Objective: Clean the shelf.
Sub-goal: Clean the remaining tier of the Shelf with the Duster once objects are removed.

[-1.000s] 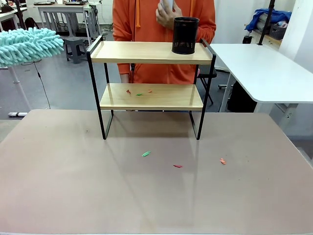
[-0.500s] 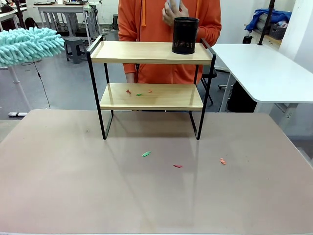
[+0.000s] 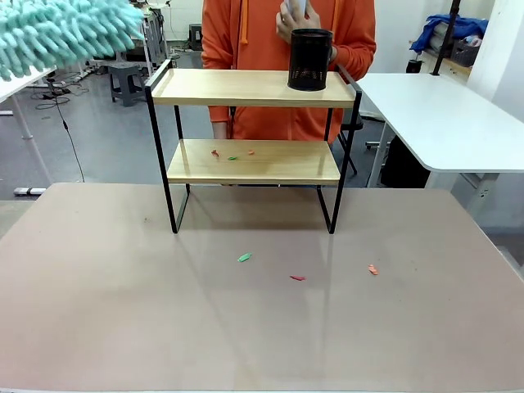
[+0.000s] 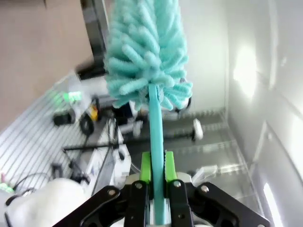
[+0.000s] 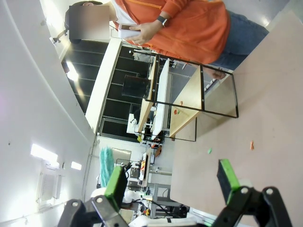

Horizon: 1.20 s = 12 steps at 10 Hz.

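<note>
The shelf [image 3: 246, 88] stands at the table's far side, two light wooden boards in a thin black frame. Small red, green and orange scraps [image 3: 232, 155] lie on its lower board. A black mesh cup [image 3: 310, 59] stands at the right end of the upper board. A fluffy teal duster [image 3: 57, 37] hangs high at the upper left, left of the shelf and apart from it. My left gripper [image 4: 157, 168] is shut on the duster's teal handle [image 4: 156, 123]. My right gripper [image 5: 171, 178] is open and holds nothing; the shelf [image 5: 189, 90] lies sideways far beyond it.
A person in an orange hoodie [image 3: 286, 24] stands behind the shelf, holding a phone above the cup. Green [image 3: 244, 258], red [image 3: 297, 278] and orange [image 3: 372, 268] scraps lie on the brown table [image 3: 123, 311]. A white table [image 3: 442, 115] stands at the right.
The duster head has risen and swung right, from beside the shelf's upper board to the picture's top left corner. The person has shifted slightly right.
</note>
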{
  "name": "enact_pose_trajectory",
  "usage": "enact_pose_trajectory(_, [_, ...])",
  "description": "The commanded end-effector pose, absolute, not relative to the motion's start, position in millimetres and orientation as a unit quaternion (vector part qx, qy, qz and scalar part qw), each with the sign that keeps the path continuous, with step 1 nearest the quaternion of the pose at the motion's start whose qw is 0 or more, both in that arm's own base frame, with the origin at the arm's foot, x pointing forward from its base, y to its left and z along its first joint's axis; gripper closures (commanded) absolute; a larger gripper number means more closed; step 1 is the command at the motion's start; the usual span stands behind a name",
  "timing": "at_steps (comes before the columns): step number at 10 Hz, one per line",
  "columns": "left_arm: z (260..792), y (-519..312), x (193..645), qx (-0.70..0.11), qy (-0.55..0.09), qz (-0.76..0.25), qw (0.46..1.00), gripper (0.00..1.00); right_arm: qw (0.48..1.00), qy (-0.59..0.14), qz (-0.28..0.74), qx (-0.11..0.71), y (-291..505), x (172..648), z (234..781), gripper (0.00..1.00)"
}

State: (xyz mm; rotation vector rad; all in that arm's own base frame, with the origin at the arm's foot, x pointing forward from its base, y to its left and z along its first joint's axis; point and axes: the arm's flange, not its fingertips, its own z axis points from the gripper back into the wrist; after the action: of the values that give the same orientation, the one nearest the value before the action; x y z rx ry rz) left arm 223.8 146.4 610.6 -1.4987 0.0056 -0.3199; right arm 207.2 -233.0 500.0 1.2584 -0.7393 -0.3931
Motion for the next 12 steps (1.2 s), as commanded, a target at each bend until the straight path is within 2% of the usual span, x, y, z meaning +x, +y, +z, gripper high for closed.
enact_pose_trajectory(1, [612.9, 139.6, 195.5, -0.635, 0.047, -0.193, 0.746, 0.88, 0.722, -0.350, -0.169, 0.572, -233.5, 209.7, 501.1, 0.00])
enact_pose_trajectory(3, [599.1, 83.6, 187.3, -0.601, 0.044, -0.215, 0.768, 0.88, 0.722, -0.350, -0.169, 0.572, -233.5, 209.7, 501.1, 0.00])
enact_pose_trajectory(5, [570.6, 34.0, 192.0, -0.537, 0.031, -0.202, 0.818, 0.88, 0.722, -0.350, -0.169, 0.572, -233.5, 209.7, 501.1, 0.00])
enact_pose_trajectory(7, [532.1, 2.1, 218.4, -0.482, 0.016, -0.193, 0.855, 0.88, 0.722, -0.350, -0.169, 0.572, -233.5, 209.7, 501.1, 0.00])
enact_pose_trajectory(9, [519.4, -11.4, 233.4, -0.471, -0.069, -0.185, 0.860, 0.88, 0.722, -0.350, -0.169, 0.572, -233.5, 209.7, 501.1, 0.00])
enact_pose_trajectory(10, [527.6, 0.0, 222.4, -0.476, 0.019, -0.195, 0.857, 0.88, 0.722, -0.350, -0.169, 0.572, -233.5, 209.7, 501.1, 0.00])
enact_pose_trajectory(12, [527.6, 0.0, 222.4, -0.476, 0.019, -0.195, 0.857, 0.88, 0.722, -0.350, -0.169, 0.572, -233.5, 209.7, 501.1, 0.00])
